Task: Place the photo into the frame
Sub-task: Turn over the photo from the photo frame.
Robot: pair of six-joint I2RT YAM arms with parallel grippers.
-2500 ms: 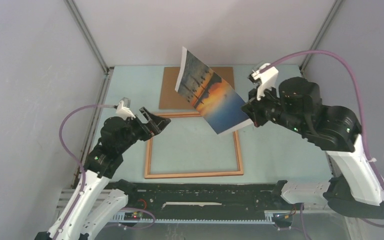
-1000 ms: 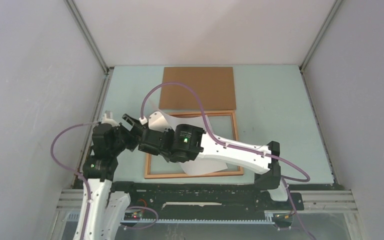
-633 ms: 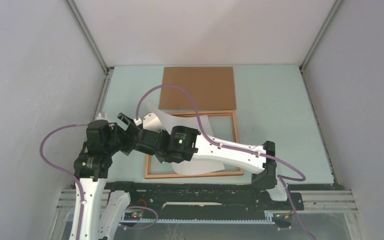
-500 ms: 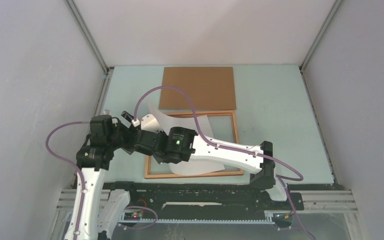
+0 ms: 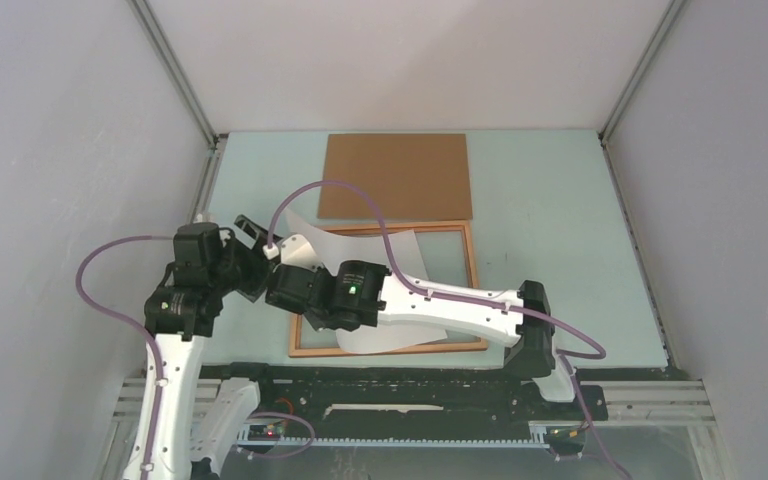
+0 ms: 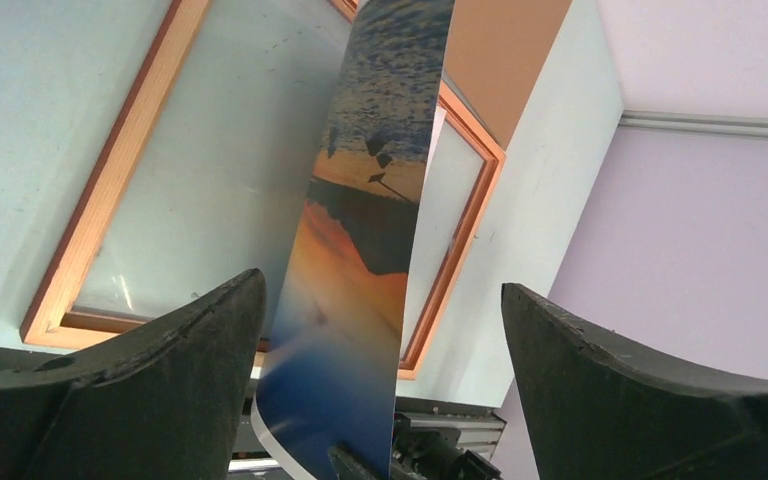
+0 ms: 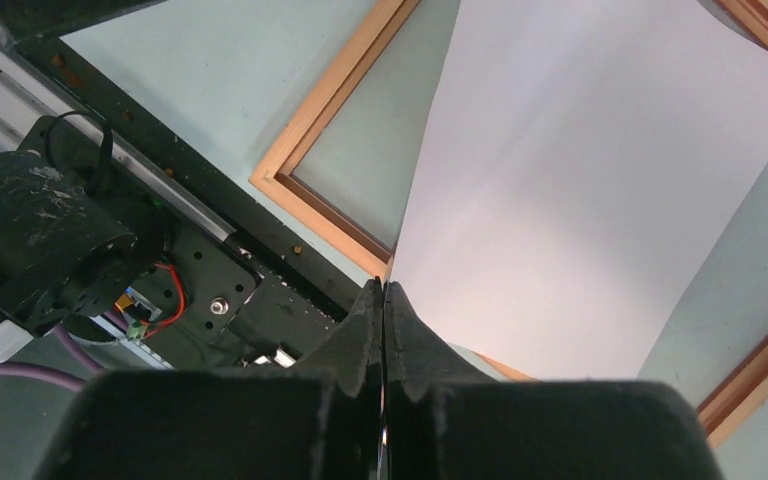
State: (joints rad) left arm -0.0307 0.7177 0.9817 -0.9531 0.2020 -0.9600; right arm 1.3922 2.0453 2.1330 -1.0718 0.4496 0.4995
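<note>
The photo (image 5: 405, 322) hangs over the frame (image 5: 475, 290), white back up, its left end curled upward. My right gripper (image 7: 384, 295) is shut on the photo's (image 7: 580, 190) edge, reaching across from the right to the frame's (image 7: 305, 150) left side. My left gripper (image 6: 380, 300) is open, and the photo's printed sunset side (image 6: 360, 270) stands between its fingers (image 6: 160, 380), closer to the left one and touching neither. In the top view the left gripper (image 5: 250, 245) sits just left of the right gripper (image 5: 285, 262).
A brown backing board (image 5: 397, 176) lies flat behind the frame. The black rail (image 5: 410, 385) with both arm bases runs along the near edge. Grey walls close in the table on the left, right and back. The right arm lies low across the frame's front half.
The right arm has brought the photo down from high at the back right and across the frame, white back up. The left gripper has moved in around the photo's left end.
</note>
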